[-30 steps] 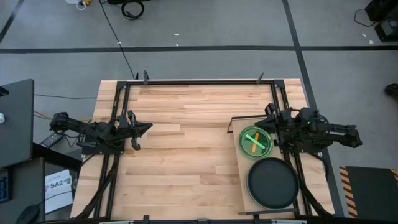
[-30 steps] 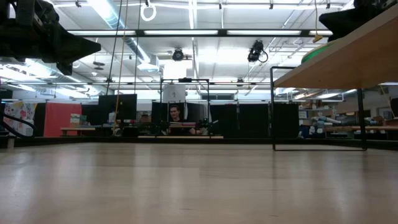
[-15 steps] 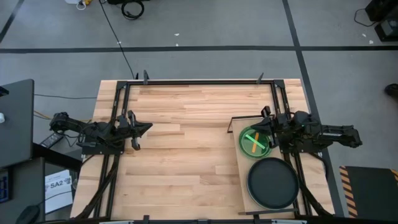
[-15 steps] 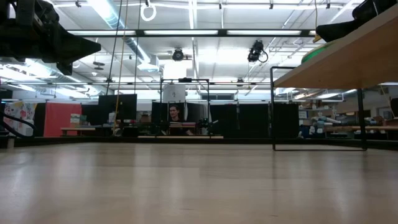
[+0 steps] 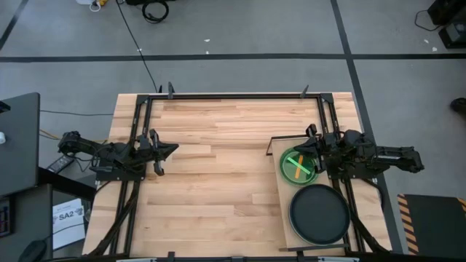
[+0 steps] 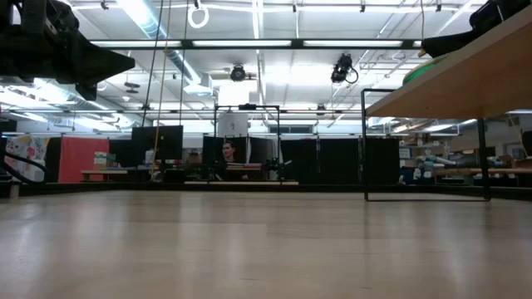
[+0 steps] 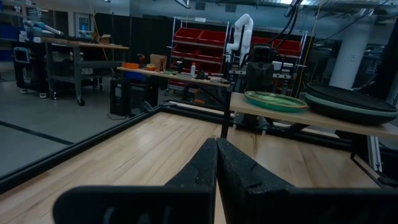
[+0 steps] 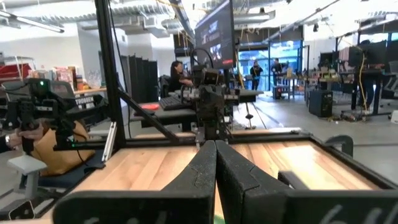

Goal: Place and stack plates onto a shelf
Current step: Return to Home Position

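The shelf (image 5: 283,212) is a raised light-wood board on the table's right side. On its far half rests a green plate (image 5: 298,166) with an orange and light-green cross showing through it. A large black plate (image 5: 319,213) rests on its near half. Both plates also show in the left wrist view, the green plate (image 7: 273,99) and the black plate (image 7: 348,101). The other plates do not show separately. My right gripper (image 5: 309,149) is shut, just over the green plate's far rim, fingers pointing toward the table's left. My left gripper (image 5: 172,149) is shut and waits at the table's left side.
A black metal frame (image 5: 233,95) runs along the table's far edge and down both sides. The bare butcher-block tabletop (image 5: 218,182) lies between the two arms. In the low view the shelf (image 6: 465,79) stands on thin black legs (image 6: 365,145). People sit at desks in the room behind.
My right gripper has moved a little toward the table's left and slightly down, ending over the green plate's far rim, then has kept still. The plates have not moved.
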